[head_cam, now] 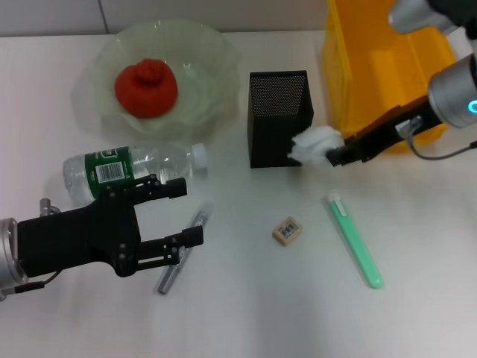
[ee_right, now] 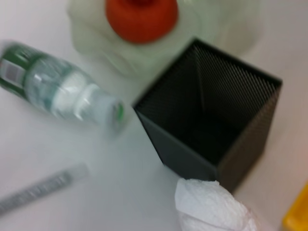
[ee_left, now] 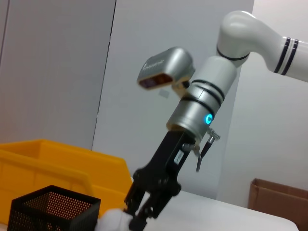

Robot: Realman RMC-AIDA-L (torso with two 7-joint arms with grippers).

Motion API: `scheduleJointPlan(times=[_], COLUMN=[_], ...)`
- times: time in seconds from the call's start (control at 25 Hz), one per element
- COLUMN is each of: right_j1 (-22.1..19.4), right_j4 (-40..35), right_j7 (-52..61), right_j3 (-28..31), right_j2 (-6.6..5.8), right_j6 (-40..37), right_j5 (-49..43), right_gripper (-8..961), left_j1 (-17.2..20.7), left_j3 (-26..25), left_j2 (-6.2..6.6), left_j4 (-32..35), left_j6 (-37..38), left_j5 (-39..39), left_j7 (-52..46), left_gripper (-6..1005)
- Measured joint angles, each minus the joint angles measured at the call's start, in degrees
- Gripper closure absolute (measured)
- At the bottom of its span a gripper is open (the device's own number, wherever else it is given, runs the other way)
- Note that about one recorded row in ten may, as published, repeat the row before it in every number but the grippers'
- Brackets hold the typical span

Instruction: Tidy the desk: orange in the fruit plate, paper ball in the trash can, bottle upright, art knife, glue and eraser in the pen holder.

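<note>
Left gripper [head_cam: 186, 212] low in front, jaws apart and empty; right gripper [head_cam: 333, 154] clamped on the paper ball [head_cam: 313, 145].

Just under and beside the left gripper's fingers lie a grey pen-like tool [head_cam: 182, 253], probably the art knife, and the one bottle [head_cam: 130, 168] on its side, cap toward the pen holder [head_cam: 277, 119]. One orange [head_cam: 146, 88] already sits in the fruit plate [head_cam: 209, 52] at the far left. The paper ball hangs against the pen holder's right front corner, short of the trash can [head_cam: 350, 67], whose near wall stands between them. One eraser [head_cam: 287, 230] and one green stick [head_cam: 355, 239] lie apart on the table [head_cam: 417, 313], with free room toward the front and right edges.
</note>
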Motion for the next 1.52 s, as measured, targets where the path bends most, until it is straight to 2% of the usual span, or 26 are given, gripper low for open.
scheduleJointPlan(times=[0.08, 0.2, 0.28, 0.32, 0.48, 0.52, 0.68, 0.96, 1.28, 1.52], right_j1=[-3.0, -5.3, -9.0, -9.0, -14.5, -14.5, -16.7, -16.6, -16.8, -15.6], right_j4=[-4.2, -6.4, -8.8, -8.8, -9.5, -9.5, -6.5, -2.2, 3.8, 8.0], right_j7=[-2.5, -5.3, -10.4, -10.4, -18.3, -18.3, -24.3, -25.5, -25.5, -25.4], right_j3=[0.2, 0.5, 1.2, 1.2, 5.4, 5.4, 11.4, 16.5, 19.1, 19.2], right_j2=[-0.01, -0.02, 0.01, 0.01, 0.11, 0.11, -0.03, -0.2, -0.3, -0.74], right_j6=[0.0, 0.0, 0.8, 0.8, 4.1, 4.1, 4.5, 6.8, 17.6, 21.4], right_j5=[4.7, 9.6, 17.8, 17.8, 28.4, 28.4, 34.2, 34.2, 34.1, 33.6], right_gripper=[625, 625, 625, 626, 626, 626, 625, 626, 624, 623], left_j1=[0.0, 0.0, 0.0, 0.0, 0.2, 0.2, 0.4, 0.3, 0.3, 0.4], left_j3=[0.0, 0.0, 0.0, 0.0, 0.0, 0.0, 0.0, -0.1, -0.1, -0.1], left_j2=[0.0, 0.0, -0.04, -0.04, -0.09, -0.09, -0.03, 0.0, 0.0, 0.0], left_j4=[0.0, 0.0, 0.0, 0.0, 0.0, 0.0, 0.0, 0.0, 0.0, 0.0], left_j6=[0.0, 0.0, 0.0, 0.0, 0.0, 0.0, 0.0, 0.0, 0.0, 0.1], left_j5=[0.0, 0.0, 0.0, 0.0, 0.0, 0.0, 0.0, 0.0, 0.0, 0.0], left_j7=[0.0, 0.0, 0.0, 0.0, 0.0, 0.0, 0.0, 0.0, 0.0, 0.0], left_gripper=[245, 245, 245, 245, 245, 245, 245, 244, 244, 245])
